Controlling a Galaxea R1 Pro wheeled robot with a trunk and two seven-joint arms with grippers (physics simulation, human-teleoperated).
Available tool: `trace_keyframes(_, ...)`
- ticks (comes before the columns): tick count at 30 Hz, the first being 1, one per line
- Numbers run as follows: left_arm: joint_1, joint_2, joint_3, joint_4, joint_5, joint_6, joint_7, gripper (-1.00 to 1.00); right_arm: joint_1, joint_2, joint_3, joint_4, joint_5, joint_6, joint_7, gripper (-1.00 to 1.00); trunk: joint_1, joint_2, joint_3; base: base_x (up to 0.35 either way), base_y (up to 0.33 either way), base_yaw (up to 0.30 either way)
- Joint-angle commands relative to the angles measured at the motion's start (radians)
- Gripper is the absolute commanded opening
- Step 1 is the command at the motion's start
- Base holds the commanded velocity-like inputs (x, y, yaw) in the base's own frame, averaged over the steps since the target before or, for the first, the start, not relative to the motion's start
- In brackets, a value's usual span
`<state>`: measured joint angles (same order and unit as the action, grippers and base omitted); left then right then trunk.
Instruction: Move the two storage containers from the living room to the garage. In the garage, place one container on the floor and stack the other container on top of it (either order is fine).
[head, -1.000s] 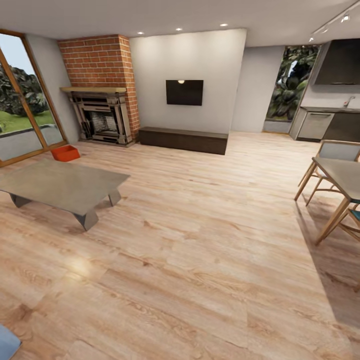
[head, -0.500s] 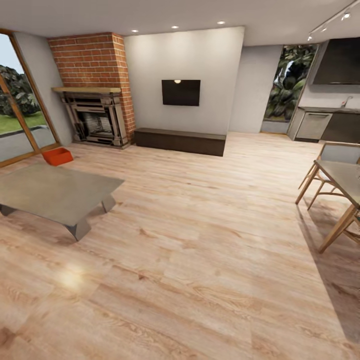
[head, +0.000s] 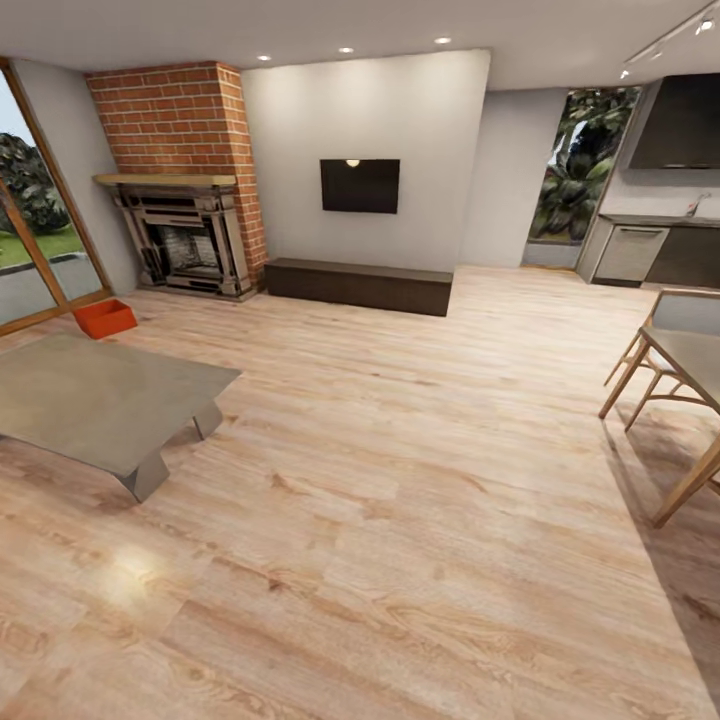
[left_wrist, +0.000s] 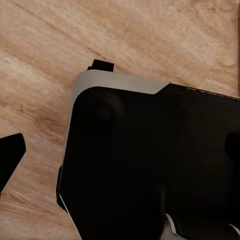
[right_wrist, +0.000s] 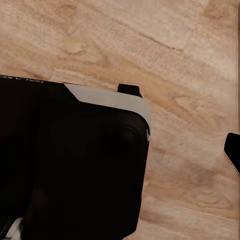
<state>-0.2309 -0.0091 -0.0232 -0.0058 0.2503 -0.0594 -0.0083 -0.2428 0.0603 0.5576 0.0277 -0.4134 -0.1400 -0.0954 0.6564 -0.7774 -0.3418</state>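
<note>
Living room with wood-plank floor (head: 400, 480) and brick fireplace (head: 185, 240). One red-orange container (head: 104, 318) sits beyond a low coffee table (head: 90, 400). Steer left around it. Both claws are open.

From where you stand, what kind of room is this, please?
Most likely a living room that opens onto a kitchen and dining area: a brick fireplace, a wall-mounted TV above a low dark bench, and a low grey coffee table on light wood planks.
</note>
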Motion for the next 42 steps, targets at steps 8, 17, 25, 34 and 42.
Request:
trace_keyframes(8, -0.001, 0.0, -0.003, 0.001, 0.007, -0.002, -0.001, 1.0, -0.001, 0.001, 0.008, 0.003, -0.008, -0.005, -0.001, 1.0, 0.001, -0.001, -0.001, 0.322, 0.0, 0.0)
trace_keyframes(17, -0.001, 0.0, -0.003, 0.001, 0.007, -0.002, -0.001, 1.0, -0.001, 0.0, 0.008, 0.003, -0.008, -0.004, -0.001, 1.0, 0.001, -0.001, -0.001, 0.322, 0.0, 0.0)
trace_keyframes(25, -0.001, 0.0, -0.003, 0.001, 0.007, -0.002, -0.001, 1.0, -0.001, -0.001, 0.008, 0.003, -0.009, -0.004, -0.001, 1.0, 0.001, -0.001, -0.001, 0.322, 0.0, 0.0)
trace_keyframes(34, -0.001, 0.0, -0.003, 0.001, 0.007, -0.002, -0.001, 1.0, -0.001, 0.0, 0.008, 0.003, -0.009, -0.004, -0.001, 1.0, 0.001, -0.001, -0.001, 0.322, 0.0, 0.0)
trace_keyframes(42, -0.001, 0.0, -0.003, 0.001, 0.007, -0.002, -0.001, 1.0, -0.001, 0.001, 0.008, 0.003, -0.01, -0.004, -0.001, 1.0, 0.001, -0.001, -0.001, 0.322, 0.0, 0.0)
